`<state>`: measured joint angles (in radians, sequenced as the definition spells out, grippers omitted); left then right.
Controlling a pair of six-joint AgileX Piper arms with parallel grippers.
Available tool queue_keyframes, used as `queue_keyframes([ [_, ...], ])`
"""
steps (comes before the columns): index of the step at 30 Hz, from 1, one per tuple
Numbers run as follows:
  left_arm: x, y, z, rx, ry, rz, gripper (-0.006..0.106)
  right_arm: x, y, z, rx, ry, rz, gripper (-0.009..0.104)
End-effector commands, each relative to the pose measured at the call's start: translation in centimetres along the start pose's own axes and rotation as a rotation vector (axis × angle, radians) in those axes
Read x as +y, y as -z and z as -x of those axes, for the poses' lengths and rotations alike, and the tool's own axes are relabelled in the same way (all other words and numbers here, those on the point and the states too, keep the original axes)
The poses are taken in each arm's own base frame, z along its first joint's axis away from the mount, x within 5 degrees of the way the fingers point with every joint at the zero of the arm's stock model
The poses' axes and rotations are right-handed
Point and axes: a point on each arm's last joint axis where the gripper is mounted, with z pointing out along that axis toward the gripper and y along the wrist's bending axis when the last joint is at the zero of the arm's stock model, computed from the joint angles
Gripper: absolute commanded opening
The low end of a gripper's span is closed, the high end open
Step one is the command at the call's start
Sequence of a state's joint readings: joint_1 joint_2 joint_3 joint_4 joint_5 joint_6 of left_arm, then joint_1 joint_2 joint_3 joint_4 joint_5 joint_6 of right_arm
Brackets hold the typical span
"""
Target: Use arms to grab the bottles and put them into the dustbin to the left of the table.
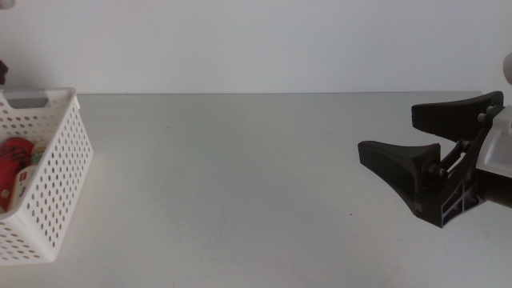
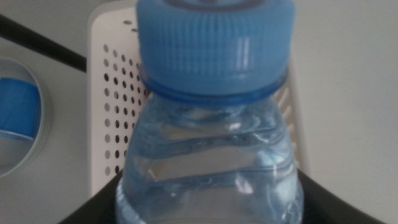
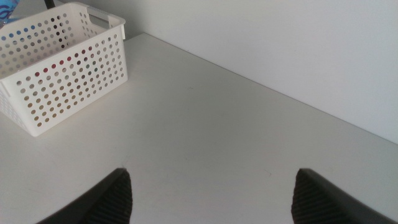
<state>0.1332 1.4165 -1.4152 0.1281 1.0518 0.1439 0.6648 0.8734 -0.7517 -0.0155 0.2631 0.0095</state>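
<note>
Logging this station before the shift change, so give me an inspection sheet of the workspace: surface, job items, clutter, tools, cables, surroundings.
Surface: light-grey table, matte, bare in the middle.
Job's things: white perforated dustbin at the table's left edge, a red can inside; blue-capped water bottle in the left tool, above the dustbin.
Clutter: one round object with blue seen on the tabletop.
Tools: left tool shut on the water bottle, out of the middle view; right tool open, empty, at the table's right side.
Cables: a dark line near the dustbin in the left wrist view, possibly a cable.
Surroundings: plain pale wall; round object with blue beside the dustbin, unclear.
</note>
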Motion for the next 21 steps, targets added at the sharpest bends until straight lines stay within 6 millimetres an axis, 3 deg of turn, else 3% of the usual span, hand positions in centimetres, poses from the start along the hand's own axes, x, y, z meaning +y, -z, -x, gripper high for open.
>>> queue_keyframes([
  [1, 1.7, 0.8, 1.0, -0.091, 0.004, 0.043, -0.002, 0.0, 0.6, 2.0, -0.118, 0.018, 0.001, 0.066],
  [6, 3.1, -3.6, 0.9, 0.017, 0.054, 0.031, -0.002, 0.0, 0.6, 2.0, -0.118, 0.018, 0.001, 0.066],
  [12, 3.4, -7.9, 0.5, 0.125, 0.079, -0.001, 0.003, 0.0, 0.6, 2.0, -0.118, 0.018, 0.001, 0.066],
  [16, 3.3, -9.4, 0.4, 0.151, 0.082, -0.015, 0.02, 0.0, 0.6, 2.0, -0.118, 0.018, 0.001, 0.066],
  [21, 3.1, -10.2, 0.6, 0.145, 0.09, -0.029, 0.058, 0.0, 0.6, 2.0, -0.118, 0.018, 0.001, 0.066],
])
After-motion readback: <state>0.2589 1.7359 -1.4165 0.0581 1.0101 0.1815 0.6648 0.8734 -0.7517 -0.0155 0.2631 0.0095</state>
